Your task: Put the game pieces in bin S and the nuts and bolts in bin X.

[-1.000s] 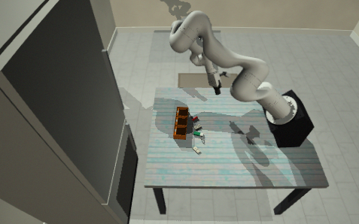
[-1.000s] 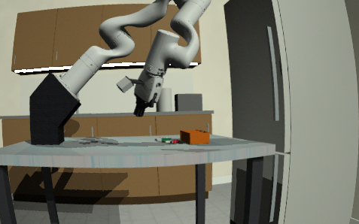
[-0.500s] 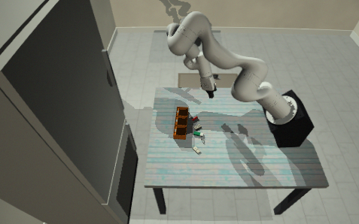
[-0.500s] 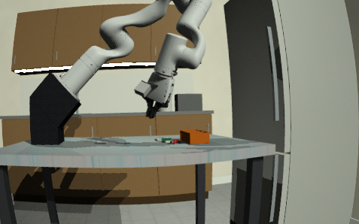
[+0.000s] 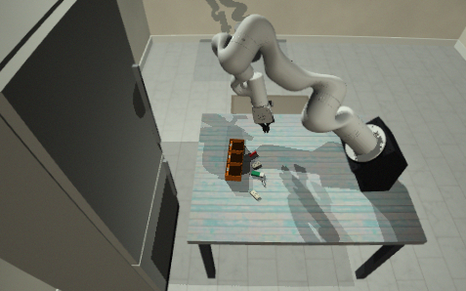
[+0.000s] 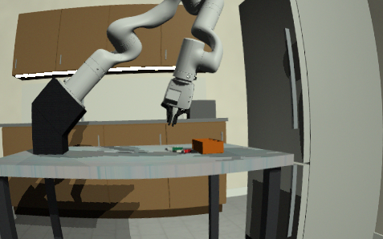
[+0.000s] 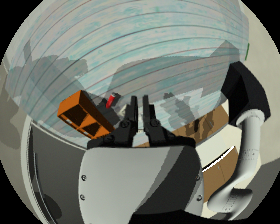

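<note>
An orange bin block (image 5: 234, 159) with three compartments stands on the table's left part; it also shows in the exterior view (image 6: 208, 145) and the wrist view (image 7: 83, 115). Its marks are too small to read. Several small things lie just right of it: a red piece (image 5: 253, 154), a pale block (image 5: 256, 165), a green and white piece (image 5: 258, 174), a small metal piece (image 5: 264, 182) and a pale piece (image 5: 255, 195). My gripper (image 5: 266, 129) hangs high above the table beyond the bin's far end, slightly open with nothing between its fingers (image 6: 173, 119).
A tall dark fridge (image 5: 72, 132) stands left of the table. The arm's black base (image 5: 380, 156) sits at the table's right edge. A counter runs behind the table (image 6: 112, 122).
</note>
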`<state>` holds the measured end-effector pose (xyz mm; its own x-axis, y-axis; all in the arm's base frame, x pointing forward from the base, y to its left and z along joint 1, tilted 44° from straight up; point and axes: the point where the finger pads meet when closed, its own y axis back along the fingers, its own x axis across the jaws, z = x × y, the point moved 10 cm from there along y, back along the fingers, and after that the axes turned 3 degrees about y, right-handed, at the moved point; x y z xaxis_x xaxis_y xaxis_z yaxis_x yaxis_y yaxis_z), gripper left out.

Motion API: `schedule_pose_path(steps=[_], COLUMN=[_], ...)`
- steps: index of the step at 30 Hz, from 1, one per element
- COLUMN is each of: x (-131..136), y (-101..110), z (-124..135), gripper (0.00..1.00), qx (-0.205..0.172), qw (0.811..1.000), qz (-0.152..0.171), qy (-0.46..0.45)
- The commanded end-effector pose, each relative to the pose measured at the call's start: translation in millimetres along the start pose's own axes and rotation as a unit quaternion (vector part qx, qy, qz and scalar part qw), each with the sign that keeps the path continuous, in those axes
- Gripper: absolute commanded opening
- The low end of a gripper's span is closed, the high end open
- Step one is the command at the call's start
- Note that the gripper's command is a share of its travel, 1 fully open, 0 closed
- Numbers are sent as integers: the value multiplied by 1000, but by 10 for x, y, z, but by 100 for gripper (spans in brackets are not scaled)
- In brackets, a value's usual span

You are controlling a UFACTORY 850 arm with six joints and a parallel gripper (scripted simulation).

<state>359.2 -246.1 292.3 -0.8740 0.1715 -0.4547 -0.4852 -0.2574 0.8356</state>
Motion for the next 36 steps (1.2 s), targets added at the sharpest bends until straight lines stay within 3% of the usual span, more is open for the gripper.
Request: schedule_pose_path(steps=[1,8,15,23,25,36], x=[-76,-152,-220,-258,-258,-204], y=[15,35,67,121,121,201], z=[203,416,723,1100,1100,1574], gripper=[7,7,7,7,7,7], qx=[18,33,58,84,84,121], qw=[997,990,968,932,932,857], qz=[-20,-28,-40,-46,-46,-48], qy=[72,137,240,351,351,498])
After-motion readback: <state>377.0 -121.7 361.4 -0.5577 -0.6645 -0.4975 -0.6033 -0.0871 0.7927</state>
